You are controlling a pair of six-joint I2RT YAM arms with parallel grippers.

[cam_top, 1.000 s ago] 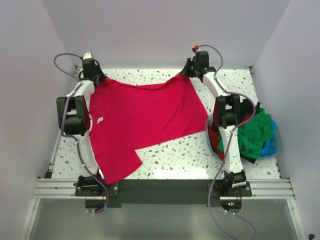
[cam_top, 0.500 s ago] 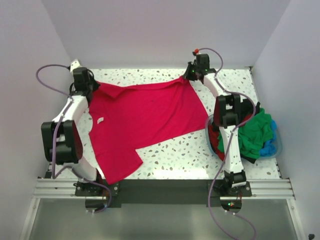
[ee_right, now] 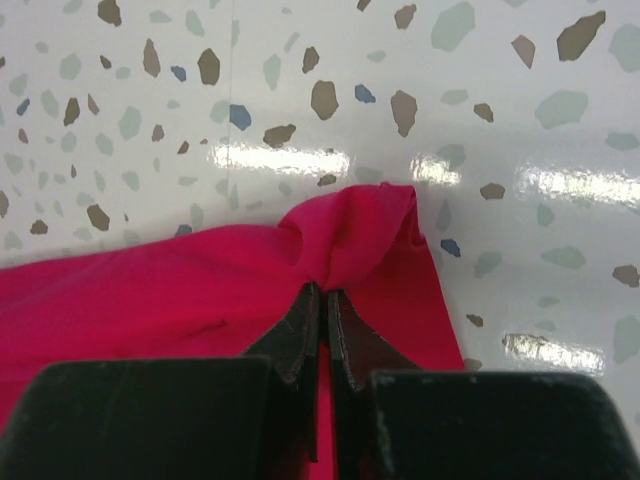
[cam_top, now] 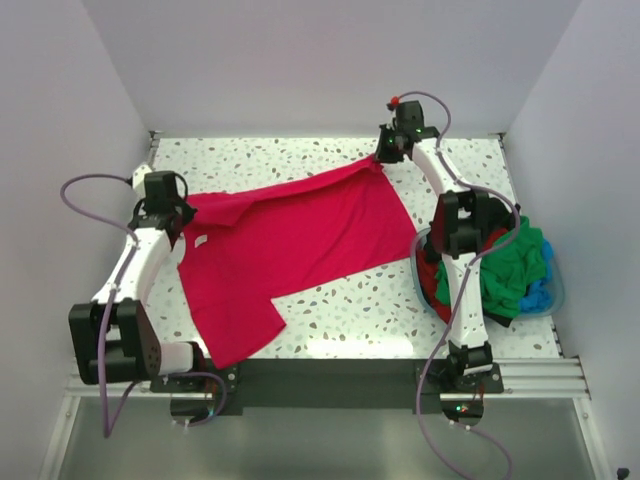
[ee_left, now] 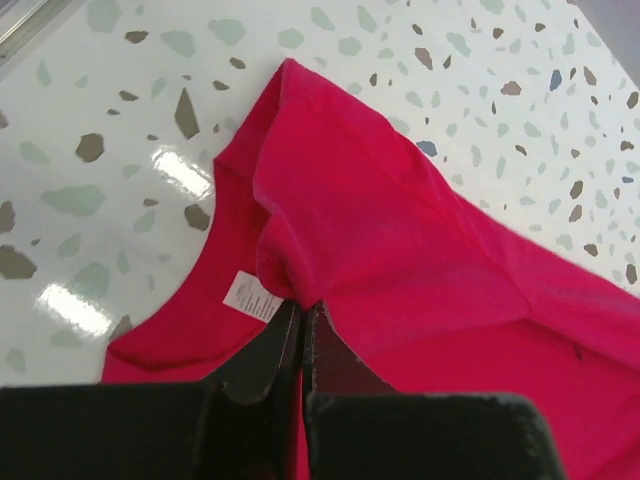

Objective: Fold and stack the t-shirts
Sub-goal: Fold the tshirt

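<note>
The red shirt [cam_top: 290, 240] lies mostly flat on the speckled surface [cam_top: 380, 310]. A strip of bare surface runs along the shirt's left edge, a wider band lies beyond its far edge, and a bare patch sits on the near side of its right half. One lobe of the shirt reaches down towards the near edge of the surface.

At the shirt's left end, the left claw [ee_left: 303, 305] is pressed together on a raised fold of cloth beside the collar. The fold is just next to the white label [ee_left: 245, 293], and the cloth rises in a ridge from the pinch.

At the shirt's far right corner, the right claw [ee_right: 322, 292] is pinched tight on the fabric. The corner bunches into a small knot above its tips, and the far edge sags between the two claws.

Just right of the shirt sits a basket [cam_top: 556, 292] heaped with a green shirt [cam_top: 515, 265] and darker cloth. The right arm's elbow stands over the basket's rim nearest the shirt.
</note>
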